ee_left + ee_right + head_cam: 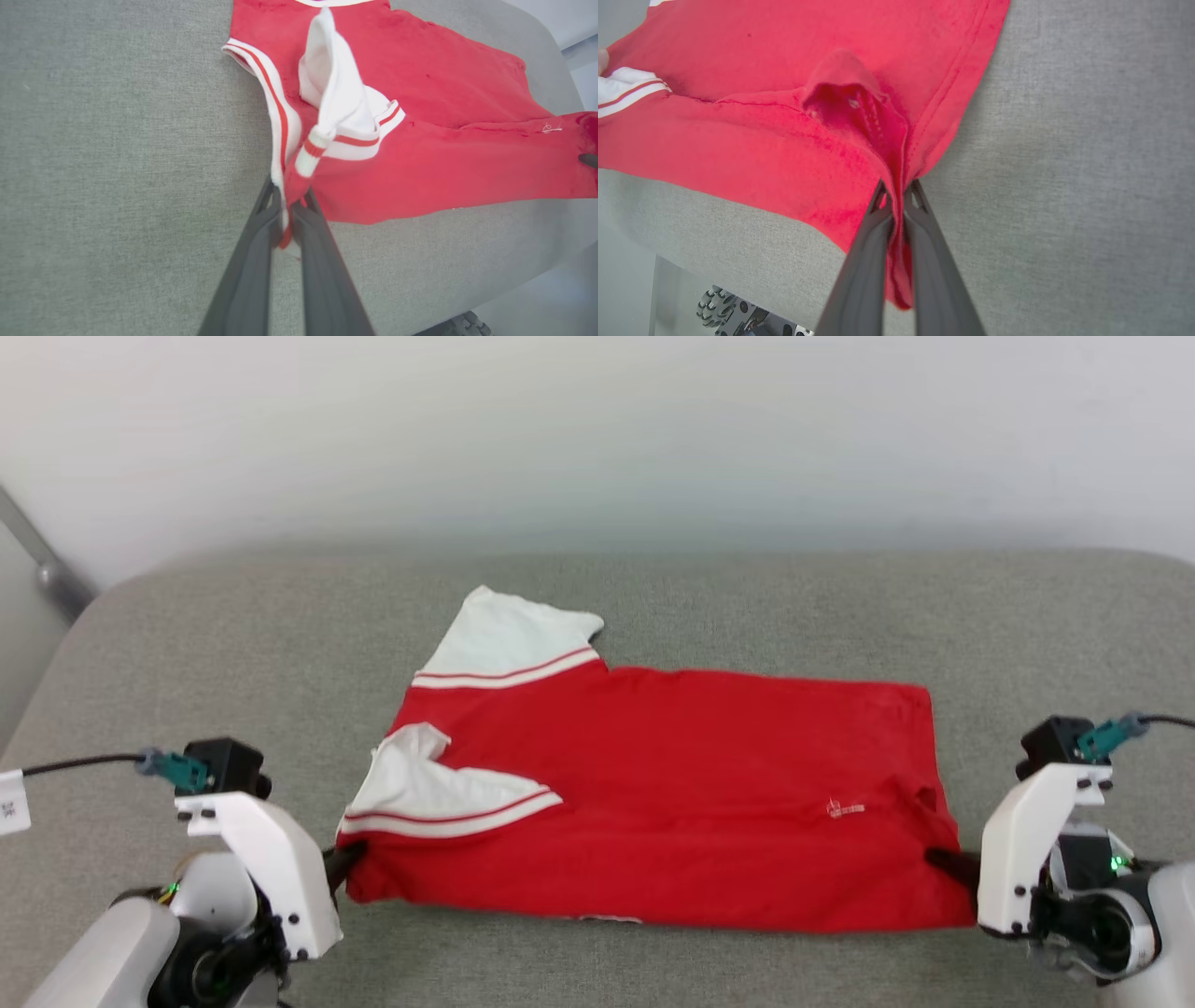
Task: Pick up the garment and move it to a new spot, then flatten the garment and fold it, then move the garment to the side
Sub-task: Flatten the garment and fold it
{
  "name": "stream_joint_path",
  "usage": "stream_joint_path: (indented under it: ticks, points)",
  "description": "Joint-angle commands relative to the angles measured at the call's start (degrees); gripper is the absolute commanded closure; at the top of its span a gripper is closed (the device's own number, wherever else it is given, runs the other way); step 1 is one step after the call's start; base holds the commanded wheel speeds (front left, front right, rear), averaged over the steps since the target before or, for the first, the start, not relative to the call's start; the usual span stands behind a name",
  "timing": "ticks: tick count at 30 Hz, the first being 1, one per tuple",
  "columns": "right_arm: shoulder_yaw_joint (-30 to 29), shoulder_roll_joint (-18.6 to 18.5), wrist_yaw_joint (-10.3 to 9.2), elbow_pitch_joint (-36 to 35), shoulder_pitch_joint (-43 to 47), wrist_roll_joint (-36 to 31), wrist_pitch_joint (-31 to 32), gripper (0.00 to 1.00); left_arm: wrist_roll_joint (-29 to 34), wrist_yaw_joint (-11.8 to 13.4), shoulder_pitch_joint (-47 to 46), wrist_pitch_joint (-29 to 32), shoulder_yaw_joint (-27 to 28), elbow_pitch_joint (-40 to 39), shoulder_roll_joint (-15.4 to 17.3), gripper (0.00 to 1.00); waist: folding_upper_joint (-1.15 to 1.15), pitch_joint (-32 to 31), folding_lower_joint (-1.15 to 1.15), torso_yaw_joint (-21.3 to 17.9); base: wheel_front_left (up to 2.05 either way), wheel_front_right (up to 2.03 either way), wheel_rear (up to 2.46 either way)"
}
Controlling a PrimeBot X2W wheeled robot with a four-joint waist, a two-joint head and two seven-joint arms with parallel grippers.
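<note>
The garment (672, 793) is clamped by the left gripper (347, 863) at 8 o'clock — by the right gripper (943, 863) at 4 o'clock.

We see a grey woven-fabric bench (747, 607) with rounded far corners, its far edge meeting a plain white wall (597, 429). Past the bench's far left corner a grey metal bar (42, 569) slants downward. Beyond the near edge we see pale floor (551, 303)

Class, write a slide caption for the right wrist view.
Right hand shut on a hem corner of the red garment, cloth bunched between its fingers, over a grey surface.
</note>
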Motion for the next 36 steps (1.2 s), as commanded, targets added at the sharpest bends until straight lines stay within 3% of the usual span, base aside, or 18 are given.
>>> stream_joint_path:
  ticks: [1,6,7,8,9,10,17,24,30,36]
  points:
    - [-0.56,0.17,-0.03,-0.65,1.71,-0.34,0.6,1.0,-0.45,0.54,1.57,0.27,0.26,-0.36,0.55,1.0,0.0,-1.65,0.0,0.21,0.0,0.0,0.0]
    - [-1.78,1.57,-0.03,-1.7,5.61,-1.52,0.77,1.0,-1.91,2.21,6.0,1.13,-0.22,-0.55,0.34,1.0,0.0,-1.41,0.0,-0.24,0.0,0.0,0.0]
    - [-1.96,1.75,-0.03,-1.67,5.99,-1.92,-0.13,0.89,-2.09,2.32,6.59,0.77,-0.21,-0.46,0.02,1.0,0.0,-1.17,0.0,-0.34,0.0,0.0,0.0]
    - [-2.22,2.13,-0.03,-1.47,6.45,-1.72,-0.97,0.28,-2.01,2.63,6.82,0.07,0.02,-0.16,-0.15,1.0,0.0,-0.86,0.0,-0.45,0.0,0.0,0.0]
    - [-2.04,2.29,-0.03,-1.33,6.85,-2.04,-2.05,0.0,-2.12,2.7,7.21,-0.38,0.05,0.24,-0.64,0.56,0.0,-0.55,0.0,-0.57,0.0,0.0,0.0]
    - [-1.43,2.12,-0.03,-1.48,7.08,-2.39,-3.42,0.0,-2.07,2.58,7.32,-1.12,0.09,0.51,-1.22,0.0,0.0,-0.25,0.0,-0.65,0.0,0.0,0.0]
    - [0.63,0.4,-0.03,-5.0,7.0,-4.94,-18.93,0.0,1.21,1.82,4.47,-7.31,1.72,0.84,-0.99,0.0,0.0,0.24,0.0,-2.13,0.0,0.0,0.0]
    - [-1.67,1.46,-0.03,-10.36,7.25,-11.33,-32.59,0.0,6.3,3.78,-1.29,-15.47,4.37,-0.43,-1.31,0.0,0.0,1.77,0.0,-4.38,0.0,0.0,0.0]
    - [-2.49,3.75,-0.03,-16.59,4.61,-14.94,-38.8,0.0,8.77,3.42,-10.5,-19.8,6.69,1.93,-2.04,0.0,0.0,8.88,0.0,-7.2,0.0,0.0,0.0]
    - [-1.91,6.12,-0.03,-21.41,1.6,-15.7,-42.28,0.0,9.69,1.32,-22.42,-18.24,6.9,7.08,-1.52,0.0,0.0,16.98,0.0,-10.0,0.0,0.0,0.0]
